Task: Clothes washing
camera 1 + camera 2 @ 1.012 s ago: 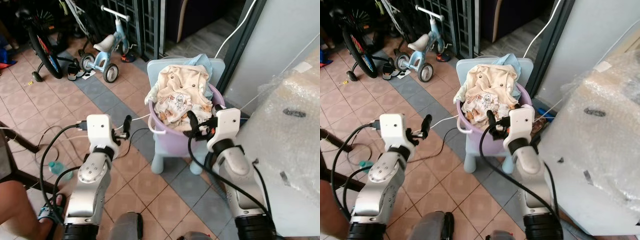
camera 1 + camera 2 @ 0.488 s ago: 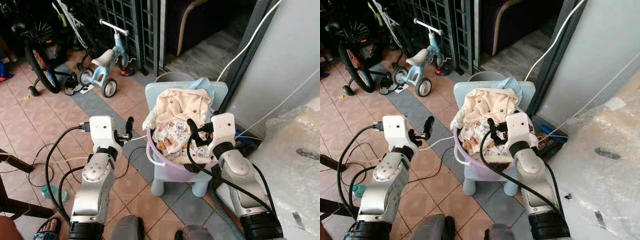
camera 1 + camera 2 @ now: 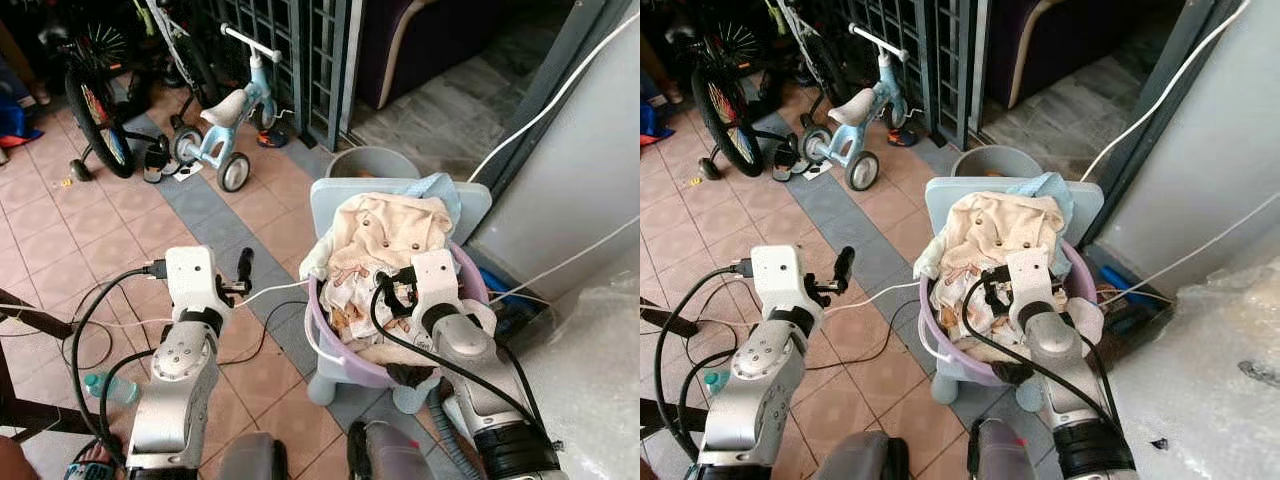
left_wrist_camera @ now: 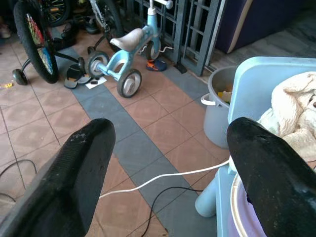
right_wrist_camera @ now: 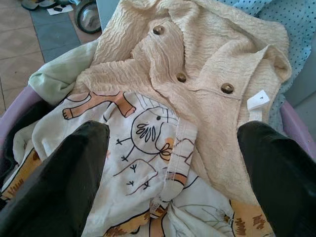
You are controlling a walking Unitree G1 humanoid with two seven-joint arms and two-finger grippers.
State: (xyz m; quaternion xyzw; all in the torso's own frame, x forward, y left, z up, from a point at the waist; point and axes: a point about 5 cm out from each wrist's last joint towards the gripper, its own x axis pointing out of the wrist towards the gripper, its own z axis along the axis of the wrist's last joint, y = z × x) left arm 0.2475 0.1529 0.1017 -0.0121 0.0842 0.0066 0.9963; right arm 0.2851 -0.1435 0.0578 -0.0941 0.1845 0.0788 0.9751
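Right wrist view, clothes (image 5: pixel 173 98) between spread right fingers (image 5: pixel 54 177), untouched, left fingers (image 4: pixel 74 173) spread too.

Both eye views look forward and down from the head, sharing the purple basin (image 3: pixel 340 350) of clothes on a pale blue chair (image 3: pixel 345 195) at centre and the tricycle (image 3: pixel 855 120) toward 11 o'clock. The left wrist view faces that tricycle (image 4: pixel 128 54) across the tiled floor (image 4: pixel 148 111). The right wrist view looks closely down on the cream buttoned garment (image 5: pixel 197 74).

Laundry tub (image 3: pixel 322 340) mostly buried under clothes (image 3: pixel 385 235); its near rim covered by right arm. Bike (image 3: pixel 95 110) cut off at top edge. Grey bucket (image 3: pixel 372 163) contents too small to tell.
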